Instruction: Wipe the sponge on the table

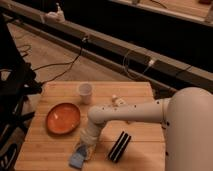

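The light-blue sponge lies on the light wooden table near its front edge, below the orange plate. My white arm reaches in from the right and bends down over it. The gripper sits right on top of the sponge's upper right part and covers it. Only the sponge's lower left portion shows past the gripper.
An orange plate lies at the left. A white cup stands behind it. A black ribbed block rests to the right of the gripper. Small pale bits lie near the table's middle back. Cables trail across the floor beyond.
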Available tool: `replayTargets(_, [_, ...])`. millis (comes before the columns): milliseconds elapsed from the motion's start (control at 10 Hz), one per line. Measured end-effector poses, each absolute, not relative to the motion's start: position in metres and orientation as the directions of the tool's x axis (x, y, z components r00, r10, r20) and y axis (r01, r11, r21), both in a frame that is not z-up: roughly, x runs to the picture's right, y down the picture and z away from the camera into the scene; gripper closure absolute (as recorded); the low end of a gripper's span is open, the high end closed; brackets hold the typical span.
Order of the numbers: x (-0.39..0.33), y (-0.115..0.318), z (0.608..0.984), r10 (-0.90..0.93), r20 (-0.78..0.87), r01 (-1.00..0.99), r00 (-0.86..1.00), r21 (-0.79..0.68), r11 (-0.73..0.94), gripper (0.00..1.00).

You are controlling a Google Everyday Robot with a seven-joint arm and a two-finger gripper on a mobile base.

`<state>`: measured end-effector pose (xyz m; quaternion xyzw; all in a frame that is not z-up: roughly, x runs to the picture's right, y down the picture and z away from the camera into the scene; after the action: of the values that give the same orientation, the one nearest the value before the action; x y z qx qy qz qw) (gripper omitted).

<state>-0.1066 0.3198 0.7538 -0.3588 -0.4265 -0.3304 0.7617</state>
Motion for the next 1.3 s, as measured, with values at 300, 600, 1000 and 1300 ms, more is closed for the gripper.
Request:
replayTargets(300, [-0.091, 0.28, 0.773, -0.242, 0.869, 0.812, 0.432, -0.258, 0.524, 1.0])
replayTargets(600, [-0.127, 0.256, 0.773, -0.311, 0.881, 0.854, 0.358, -0.174, 0.49, 1.0])
replayTargets(1000, [-0.186, 0.276, 0.755, -0.324, 0.916, 0.891, 0.236, -0.07, 0.449, 1.0])
replayTargets(1300, [-0.196, 0.308, 0.736, -0.269, 0.934, 0.878, 0.236, -0.087, 0.47, 1.0])
